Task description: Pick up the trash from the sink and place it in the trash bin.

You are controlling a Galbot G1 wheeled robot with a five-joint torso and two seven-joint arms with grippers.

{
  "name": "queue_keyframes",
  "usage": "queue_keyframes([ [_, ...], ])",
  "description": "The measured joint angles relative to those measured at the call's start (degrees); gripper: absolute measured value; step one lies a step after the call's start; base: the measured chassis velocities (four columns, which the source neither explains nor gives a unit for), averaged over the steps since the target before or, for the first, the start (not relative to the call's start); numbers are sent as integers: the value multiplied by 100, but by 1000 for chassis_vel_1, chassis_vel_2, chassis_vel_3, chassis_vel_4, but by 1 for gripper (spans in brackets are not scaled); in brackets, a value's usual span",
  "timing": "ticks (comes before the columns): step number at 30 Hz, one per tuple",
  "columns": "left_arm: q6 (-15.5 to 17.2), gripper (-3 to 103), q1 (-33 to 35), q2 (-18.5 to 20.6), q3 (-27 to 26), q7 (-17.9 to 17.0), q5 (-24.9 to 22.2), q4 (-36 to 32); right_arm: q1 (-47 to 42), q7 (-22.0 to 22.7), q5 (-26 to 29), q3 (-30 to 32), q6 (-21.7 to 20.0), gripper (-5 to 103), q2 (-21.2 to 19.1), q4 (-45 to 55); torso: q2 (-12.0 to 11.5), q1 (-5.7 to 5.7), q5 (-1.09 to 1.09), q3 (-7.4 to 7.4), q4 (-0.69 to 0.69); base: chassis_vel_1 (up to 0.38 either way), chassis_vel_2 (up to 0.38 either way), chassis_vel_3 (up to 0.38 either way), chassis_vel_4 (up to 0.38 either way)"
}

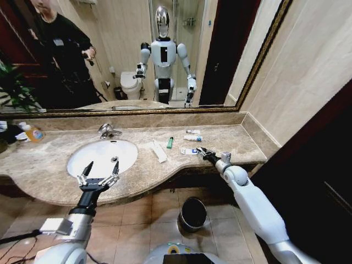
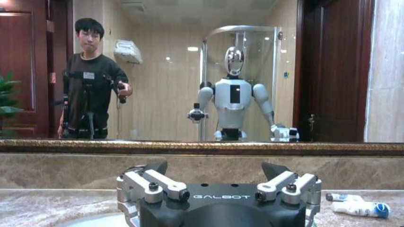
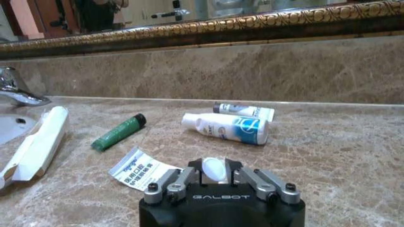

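Your right hand (image 1: 206, 154) is down on the brown marble surface (image 1: 49, 165), at the near right part by the front edge. Its fingers are closing on a small white tube (image 3: 215, 169), and you can see the round white end sticking up between them in the right wrist view. Right beside that hand lies the tube's white body (image 3: 137, 169) with blue writing, flat on the surface.

A bit farther back sit two more white-and-blue tubes (image 3: 225, 127), one just behind the other, lying on their sides close to the back wall. To their left is the little green stick (image 3: 118, 132), lying flat. Left of that is the long white strip (image 1: 159, 151), with one end close to the sink's rim.

The white sink (image 1: 103, 156) is on the left part of the surface, with the shiny faucet (image 1: 108, 131) at its far side.

Your left hand (image 1: 99, 177) hangs over the near edge of the sink. Its fingers are spread wide open and it holds nothing.

The black trash bin (image 1: 193, 213) with its shiny rim stands on the tiled floor below the surface, near the front, between your two arms.

Far to the left, by the wall, stands a clear bottle (image 1: 33, 132) with an orange label.
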Motion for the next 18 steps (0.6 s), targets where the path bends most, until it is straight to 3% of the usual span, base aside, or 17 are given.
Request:
queue_keyframes([
  [18, 0, 100, 0, 0, 0, 0, 0, 0, -39, 28, 48, 25, 95, 1, 19, 118, 0, 0, 1, 0, 0, 0, 0, 0, 0],
])
